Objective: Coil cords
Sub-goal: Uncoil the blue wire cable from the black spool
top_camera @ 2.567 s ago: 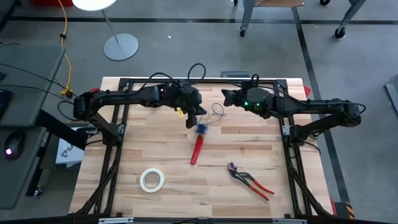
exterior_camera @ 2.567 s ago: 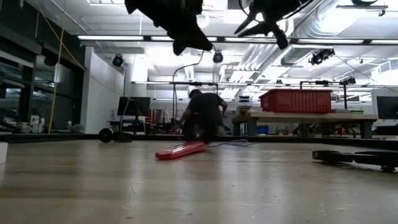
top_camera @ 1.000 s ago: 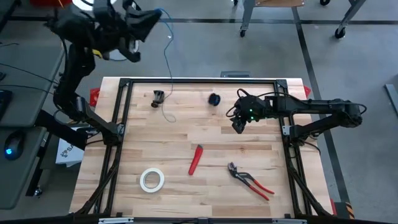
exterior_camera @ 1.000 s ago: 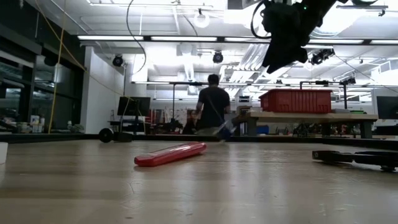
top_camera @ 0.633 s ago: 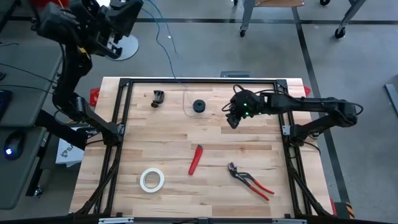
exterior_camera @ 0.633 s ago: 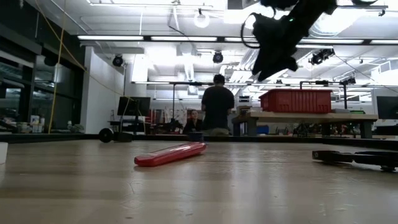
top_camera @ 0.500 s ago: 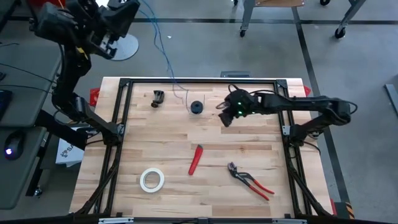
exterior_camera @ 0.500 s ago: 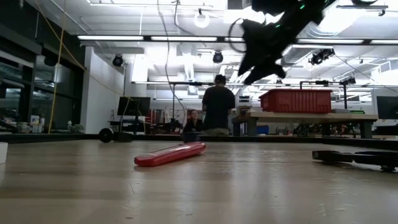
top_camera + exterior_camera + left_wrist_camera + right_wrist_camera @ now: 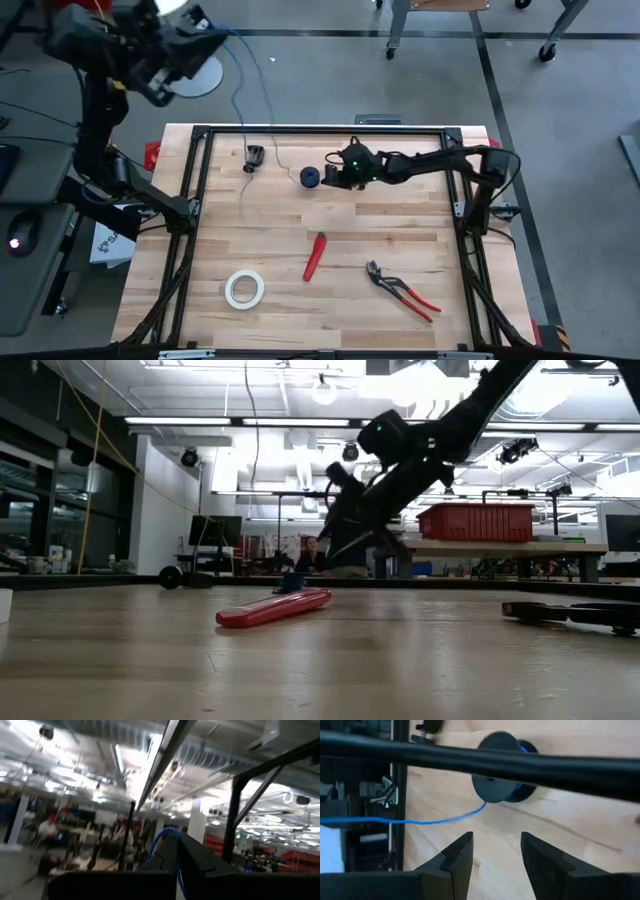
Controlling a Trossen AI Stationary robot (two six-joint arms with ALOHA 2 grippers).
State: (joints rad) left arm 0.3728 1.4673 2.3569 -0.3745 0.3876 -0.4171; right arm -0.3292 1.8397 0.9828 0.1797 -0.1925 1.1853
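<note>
high view: right end effector (image 9: pixel 330 176) has swung in across the tabletop (image 9: pixel 400 240) to sit just beside the spool (image 9: pixel 310 177); left end effector (image 9: pixel 205 38), raised off the far-left corner, pinches the wire (image 9: pixel 240 95)
right wrist view: fingers (image 9: pixel 457 851) spread, spool (image 9: pixel 501 767) just ahead, ungrasped
judgement: coiling can start once it is caught

- The table (image 9: pixel 400 240) is pale wood in planks — smooth, with a faint sheen in the low view.
- The frame (image 9: pixel 320 130) round it looks like matt black metal.
- The spool (image 9: pixel 501 767) is black plastic, smooth and dull.
- The wire (image 9: pixel 435 818) has a glossy blue plastic skin.
- The tape roll (image 9: pixel 244 289) looks like matt white paper.
- The red tool (image 9: pixel 274 607) is shiny plastic.
- The pliers (image 9: pixel 402 290) have dark metal jaws — the handles are red, rubbery-looking.
</note>
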